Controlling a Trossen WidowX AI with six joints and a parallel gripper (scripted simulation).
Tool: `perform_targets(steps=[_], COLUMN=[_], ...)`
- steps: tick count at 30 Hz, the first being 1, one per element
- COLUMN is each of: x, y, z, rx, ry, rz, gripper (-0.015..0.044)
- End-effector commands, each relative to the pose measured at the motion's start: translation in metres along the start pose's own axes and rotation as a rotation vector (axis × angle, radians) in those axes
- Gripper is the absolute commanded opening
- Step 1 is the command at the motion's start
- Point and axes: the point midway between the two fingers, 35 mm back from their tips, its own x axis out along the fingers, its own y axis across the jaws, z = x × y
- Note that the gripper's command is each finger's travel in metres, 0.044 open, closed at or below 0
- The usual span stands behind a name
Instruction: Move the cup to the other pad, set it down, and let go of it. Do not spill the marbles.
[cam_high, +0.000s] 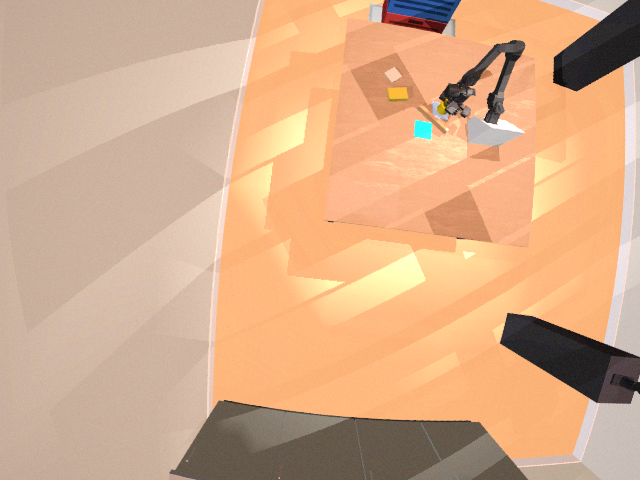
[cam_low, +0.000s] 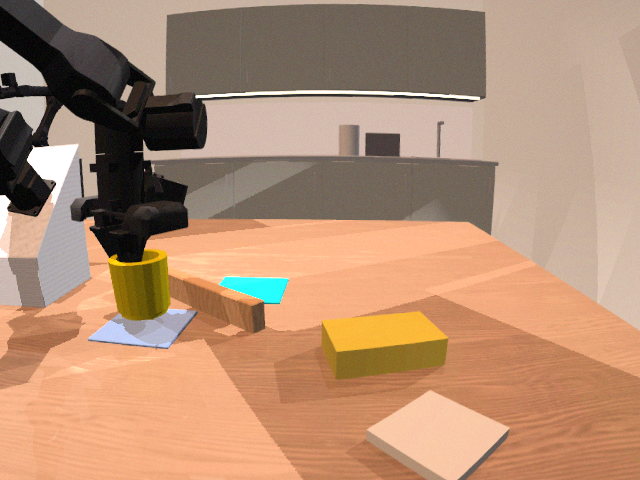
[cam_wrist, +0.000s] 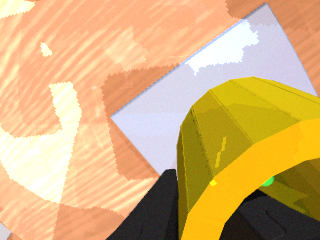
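Gripper (cam_high: 443, 112) (cam_low: 130, 258) (cam_wrist: 191, 176) clamps cup (cam_high: 442, 107) (cam_low: 139, 287) (cam_wrist: 225, 125) by wall; off-centre pinch could tilt it, spilling marbles (green one (cam_wrist: 268, 181) shows), or wooden bar (cam_high: 433, 119) (cam_low: 217, 300) could snag low carry.

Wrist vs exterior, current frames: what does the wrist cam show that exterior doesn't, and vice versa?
Wrist only: a green marble inside the cup.

Exterior only: the cyan pad, wooden bar, yellow block, beige tile and kitchen cabinets.

Both: the yellow cup with its wall gripped by the hand, and the pale blue pad.
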Motion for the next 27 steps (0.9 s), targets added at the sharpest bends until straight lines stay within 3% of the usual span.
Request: perform_targets(steps=[1,15,27], x=[-0.012,-0.045,-0.043], y=[-0.002,0.002,0.003], z=[0.001,0.002,0.002], rx=[0.010,0.005,-0.007], ry=[-0.008,0.001,0.010], rz=[-0.006,-0.007,-0.006], gripper=[0.0000,0.0000,0.0000])
